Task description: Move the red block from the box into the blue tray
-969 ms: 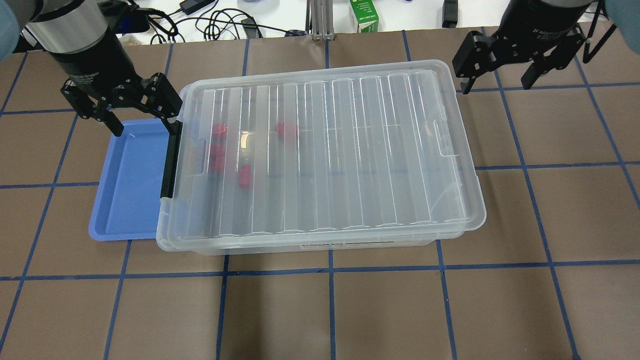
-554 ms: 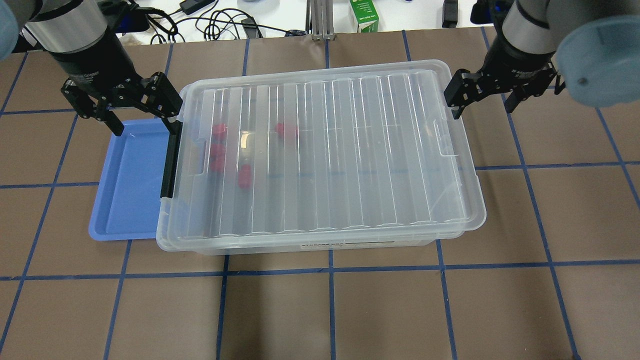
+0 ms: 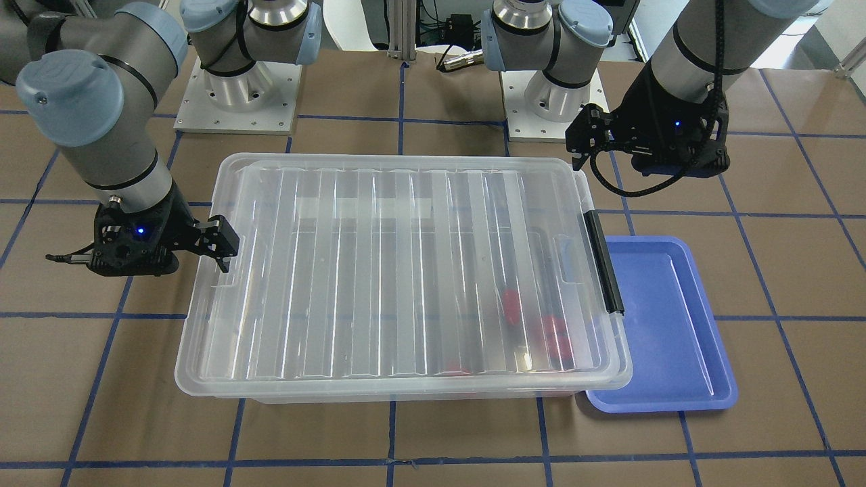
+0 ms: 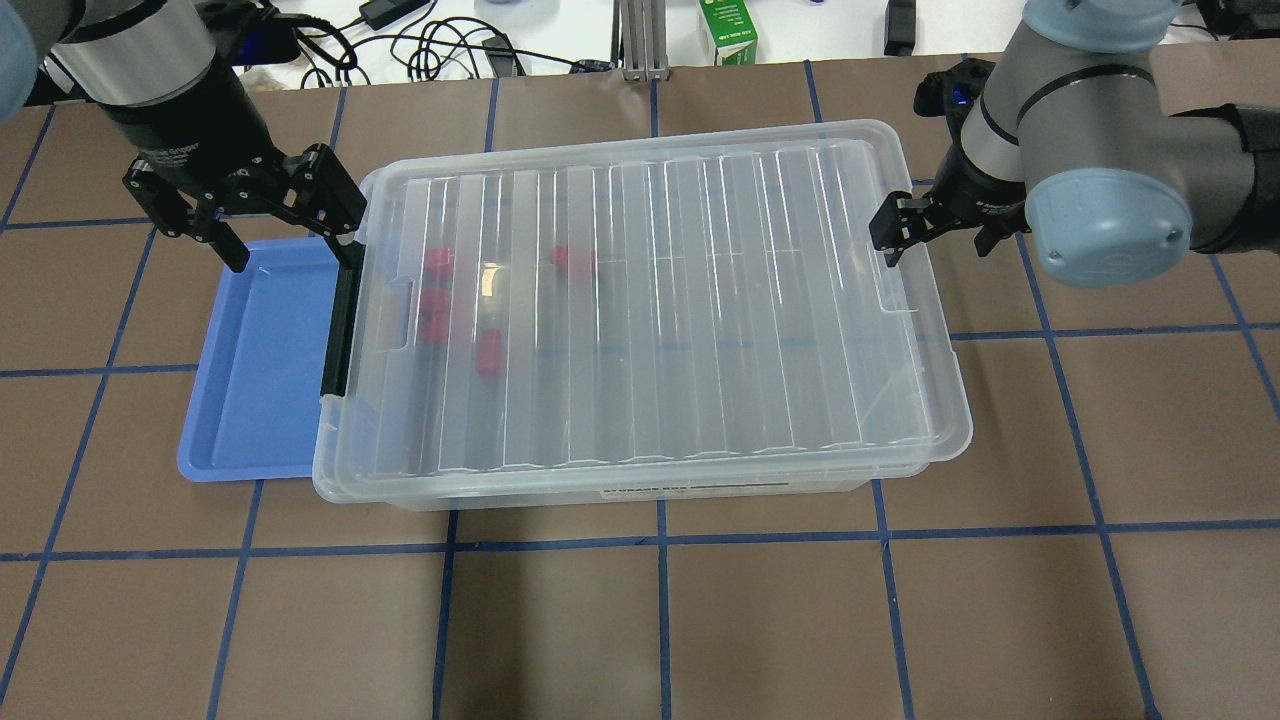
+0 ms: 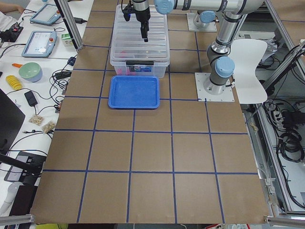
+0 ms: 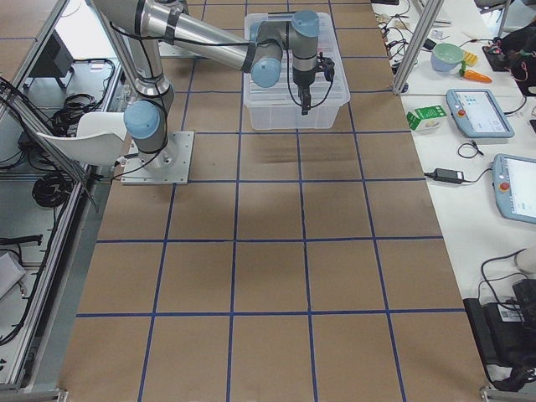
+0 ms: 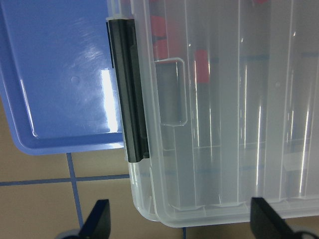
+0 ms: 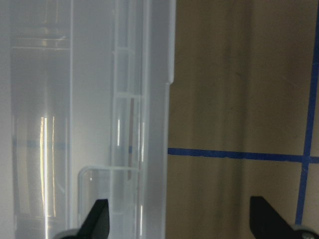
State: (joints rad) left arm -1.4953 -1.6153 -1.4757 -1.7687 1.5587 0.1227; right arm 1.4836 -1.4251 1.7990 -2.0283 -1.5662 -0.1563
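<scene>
The jaws of the left gripper [image 4: 292,252] are spread wide and empty. In its wrist view they are seen straddling the corner of the box [image 4: 940,425], at the end where the black latch bar [image 4: 340,325] is clipped over the rim. The right gripper [image 4: 935,232] is likewise held wide with nothing in it. One of its fingers is over the rim of the opposite end and the other over the table [image 4: 1100,420] (no latch bar can be made out at that end).

The ribbed lid [image 4: 700,300] is shut. The red block [image 4: 488,353] — one of several seen blurred through it, near the latch end — is sealed inside. The blue tray [image 4: 250,380] is set just beside that end, with no block in it yet and one edge overhung by the box's rim.

The latch is judged the main hazard. If the lid is lifted at the right end while the bar is clipped, the whole box may be tilted or dragged, the blocks scattered and the tray shoved. A slip on the slick, thin rim is also to be feared — and the tray could be struck by the left finger hanging over it.
</scene>
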